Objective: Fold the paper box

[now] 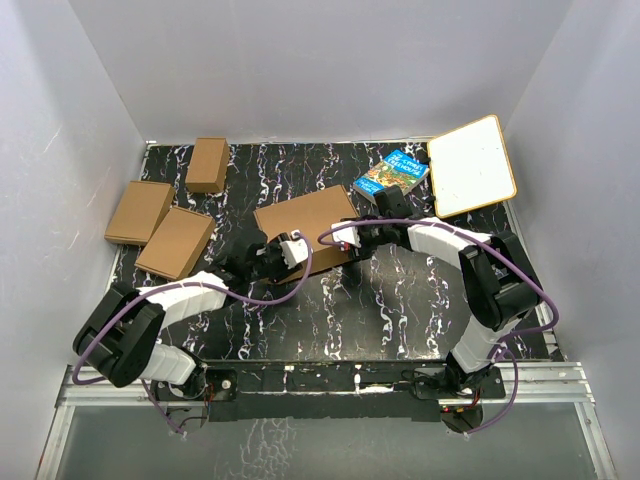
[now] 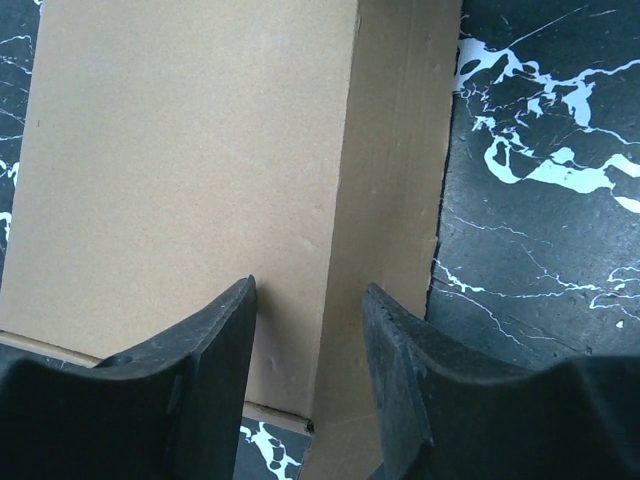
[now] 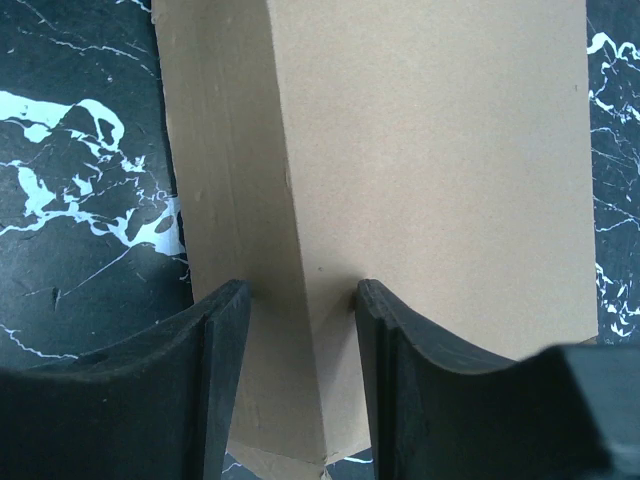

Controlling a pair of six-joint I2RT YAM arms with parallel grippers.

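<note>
Only overhead does the blue book [image 1: 392, 172] show, near the paper box [image 1: 305, 232].

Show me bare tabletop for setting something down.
Free: the near-middle tabletop in front of the paper box; the back strip between the rearmost small cardboard box and the blue book. Crowded: left side; right back corner by the white board.

Bright, even light; the black fingers [image 2: 210, 350] cast soft shadows on the plain brown cardboard paper box [image 2: 190, 150]; the near fingers look slightly blurred.
</note>
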